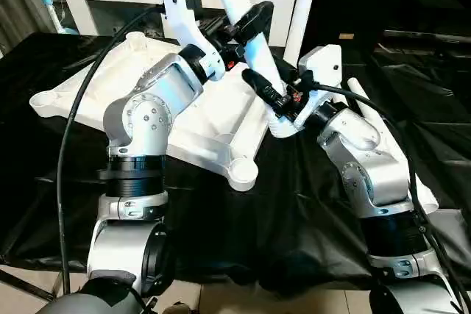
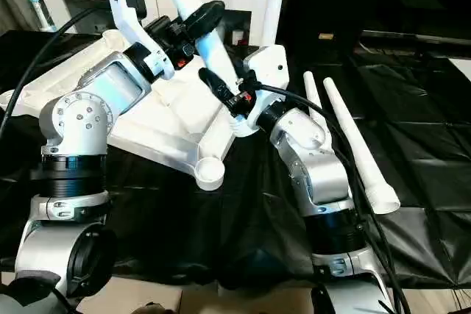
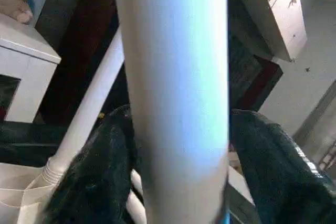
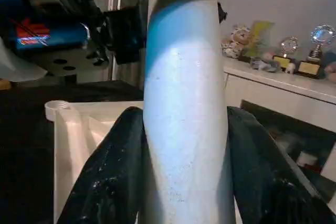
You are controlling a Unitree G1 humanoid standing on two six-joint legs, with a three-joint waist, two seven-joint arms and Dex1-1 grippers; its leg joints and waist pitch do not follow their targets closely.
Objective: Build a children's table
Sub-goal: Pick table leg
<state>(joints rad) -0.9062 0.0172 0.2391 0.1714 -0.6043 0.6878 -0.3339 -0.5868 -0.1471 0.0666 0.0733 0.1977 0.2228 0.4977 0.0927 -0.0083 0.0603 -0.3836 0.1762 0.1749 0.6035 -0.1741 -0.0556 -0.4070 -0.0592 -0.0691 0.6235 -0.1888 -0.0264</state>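
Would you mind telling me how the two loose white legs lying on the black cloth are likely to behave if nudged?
The loose legs are round tapered tubes, so a sideways nudge would probably roll them in a curve, not straight. They look like hollow plastic, likely light and stiff. The creased black cloth may slow the rolling somewhat.

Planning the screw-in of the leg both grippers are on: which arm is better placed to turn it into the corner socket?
Right, probably. The right gripper clasps the leg low, near its threaded end, where turning is steadiest; the left gripper sits higher up.
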